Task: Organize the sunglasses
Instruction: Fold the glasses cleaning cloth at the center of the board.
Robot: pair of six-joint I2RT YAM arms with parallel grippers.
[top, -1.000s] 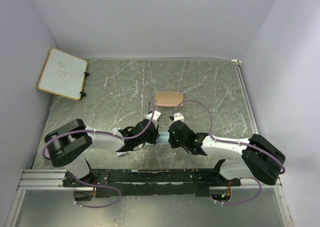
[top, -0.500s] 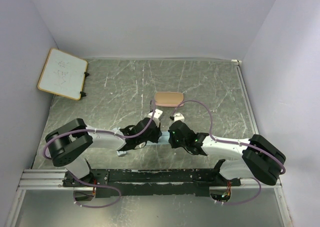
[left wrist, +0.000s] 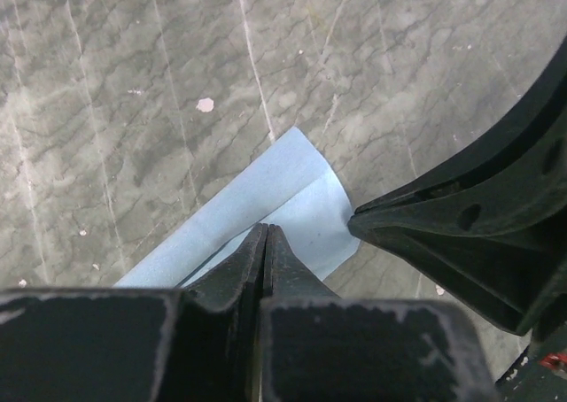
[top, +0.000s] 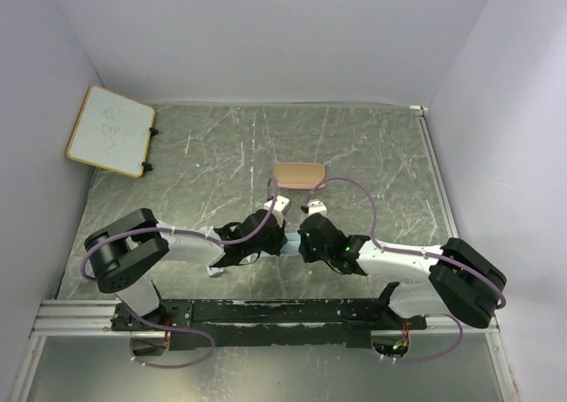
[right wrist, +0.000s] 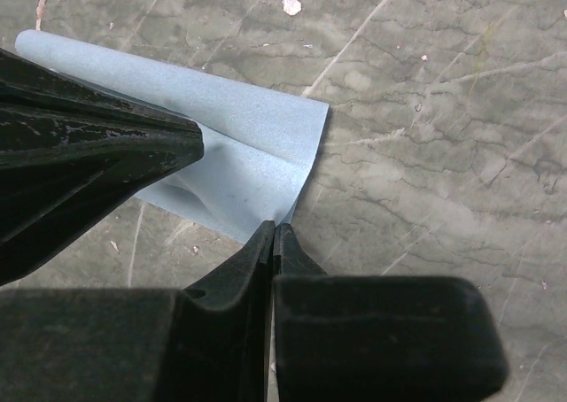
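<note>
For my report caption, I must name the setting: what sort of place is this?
Probably a robotics lab test cell: plain white walls enclose a marbled grey table, two robot arms are mounted on an aluminium rail, and a whiteboard sits at the left.

Closed fingers (right wrist: pixel 248 269) pinch the cloth (right wrist: pixel 252 150) (light blue, folded).

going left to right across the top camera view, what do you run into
whiteboard → left arm's big black joint → left gripper → right gripper → right arm's big black joint; the tan-pink case and blue cloth overlap the grippers, so they're left out
</note>
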